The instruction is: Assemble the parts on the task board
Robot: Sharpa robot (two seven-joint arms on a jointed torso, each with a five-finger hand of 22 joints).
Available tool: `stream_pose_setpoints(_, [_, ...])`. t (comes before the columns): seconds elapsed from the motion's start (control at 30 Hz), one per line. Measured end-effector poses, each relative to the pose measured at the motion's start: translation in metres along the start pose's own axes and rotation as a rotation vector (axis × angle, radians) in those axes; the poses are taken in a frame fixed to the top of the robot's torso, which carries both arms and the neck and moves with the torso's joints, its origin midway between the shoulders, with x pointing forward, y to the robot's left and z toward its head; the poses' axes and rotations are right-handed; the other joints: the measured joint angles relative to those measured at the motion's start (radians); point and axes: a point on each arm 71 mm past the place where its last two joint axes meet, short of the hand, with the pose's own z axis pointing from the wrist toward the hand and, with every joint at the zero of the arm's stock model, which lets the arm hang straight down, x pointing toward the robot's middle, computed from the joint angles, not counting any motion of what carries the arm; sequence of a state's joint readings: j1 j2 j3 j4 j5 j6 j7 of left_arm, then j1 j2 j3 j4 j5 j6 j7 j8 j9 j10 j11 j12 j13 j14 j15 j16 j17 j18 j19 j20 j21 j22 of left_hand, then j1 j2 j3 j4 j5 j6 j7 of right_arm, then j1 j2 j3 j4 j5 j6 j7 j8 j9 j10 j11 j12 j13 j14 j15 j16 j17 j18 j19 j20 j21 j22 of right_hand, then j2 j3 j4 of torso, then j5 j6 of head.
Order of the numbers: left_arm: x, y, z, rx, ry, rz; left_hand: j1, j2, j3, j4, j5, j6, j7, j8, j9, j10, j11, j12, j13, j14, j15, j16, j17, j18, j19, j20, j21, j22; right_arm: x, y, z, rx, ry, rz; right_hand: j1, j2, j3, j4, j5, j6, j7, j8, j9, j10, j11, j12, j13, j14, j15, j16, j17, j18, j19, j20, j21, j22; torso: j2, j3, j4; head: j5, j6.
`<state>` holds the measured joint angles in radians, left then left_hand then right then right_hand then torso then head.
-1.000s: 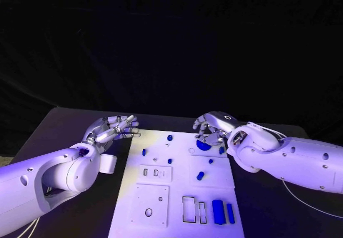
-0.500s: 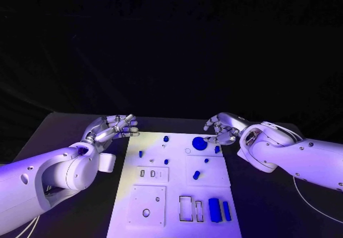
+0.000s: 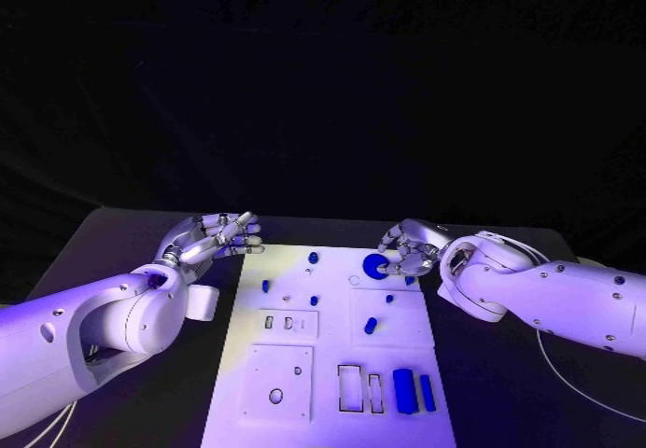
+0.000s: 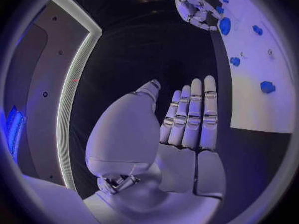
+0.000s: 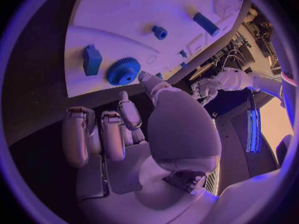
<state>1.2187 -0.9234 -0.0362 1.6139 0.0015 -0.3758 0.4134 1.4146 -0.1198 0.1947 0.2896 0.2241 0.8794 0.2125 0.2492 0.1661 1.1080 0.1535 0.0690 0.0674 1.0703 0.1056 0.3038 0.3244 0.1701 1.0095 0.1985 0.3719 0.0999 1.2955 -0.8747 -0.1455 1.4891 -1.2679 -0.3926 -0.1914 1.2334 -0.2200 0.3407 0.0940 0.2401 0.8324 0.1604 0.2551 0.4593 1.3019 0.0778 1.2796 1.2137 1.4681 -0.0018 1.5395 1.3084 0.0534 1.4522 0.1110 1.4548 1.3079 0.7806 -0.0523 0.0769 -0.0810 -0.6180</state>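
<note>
I see a smooth matt white task board [image 3: 337, 373], glossy blue gear [image 5: 122, 70], probably plastic, and a matt black bench [image 3: 121, 243].

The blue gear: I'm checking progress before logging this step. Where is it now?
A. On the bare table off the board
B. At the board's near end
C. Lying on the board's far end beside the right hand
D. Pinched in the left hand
C: the blue gear lies on the task board, with the right hand empty beside it, fingers not closed on it.
</note>
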Motion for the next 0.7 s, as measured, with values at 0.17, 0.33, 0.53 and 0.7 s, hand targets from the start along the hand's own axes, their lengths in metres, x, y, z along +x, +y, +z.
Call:
stream_pose_setpoints(0.17, [0.0004,0.0,-0.0002,0.0,0.003,-0.001,0.0,0.0,0.0,0.0,0.0,0.0,0.0,0.0,0.0,0.0,0.0,0.0,0.0,-0.007,0.0,0.0,0.001,0.0,0.0,0.0,0.0,-0.001,0.0051,0.0,0.004,0.005,0.007,-0.003,0.004,0.004,0.0,0.0,0.004,0.0,0.0,0.0,0.001,0.0,0.0,0.008,0.008,-0.004,0.004,0.004,0.0,0.0,0.004,0.004,0.0,0.0,0.001,0.0001,0.0008,-0.001,-0.001])
stream_pose_setpoints(0.33, [0.0005,0.0,-0.0003,-0.001,0.006,-0.002,0.0,0.0,0.0,0.0,0.0,0.0,0.0,0.0,0.0,0.0,0.0,0.0,0.0,-0.007,0.0,0.0,0.001,0.0,0.0,0.0,0.0,-0.001,0.0075,-0.0002,0.0059,0.007,0.009,-0.008,0.004,0.004,0.0,0.0,0.004,0.0,0.0,0.0,0.001,0.003,0.003,0.008,0.01,-0.004,0.004,0.004,0.0,0.0,0.003,0.004,0.003,0.0,0.001,0.0002,0.0005,0.002,-0.004])
stream_pose_setpoints(0.53, [0.0007,0.0001,-0.0003,-0.003,0.009,-0.004,0.0,0.0,0.0,0.0,0.0,0.0,0.0,0.0,-0.001,-0.006,0.006,0.0,0.0,-0.007,0.0,-0.004,0.002,0.0,-0.004,0.004,0.0,-0.002,0.0088,0.0009,0.0075,0.005,0.009,-0.014,0.004,0.004,0.0,0.0,0.004,0.0,0.0,0.0,0.001,0.003,0.003,0.014,0.014,-0.004,0.004,0.004,0.0,0.0,0.003,0.004,0.003,0.0,0.0,0.0002,-0.0012,0.006,-0.009])
stream_pose_setpoints(0.7, [0.0008,0.0001,-0.0004,-0.004,0.01,-0.005,0.0,0.0,0.0,0.0,0.0,0.0,0.0,0.0,-0.001,-0.005,0.006,0.0,0.0,-0.007,0.0,-0.004,0.002,0.0,-0.004,0.004,0.0,-0.002,0.0095,0.0006,0.0079,0.006,0.01,-0.018,0.011,0.004,0.0,0.0,0.004,-0.003,0.003,0.0,0.001,0.003,0.003,0.014,0.017,-0.004,0.004,0.004,0.0,0.0,0.003,0.004,0.003,0.0,0.0,0.0005,-0.0013,0.005,-0.011])
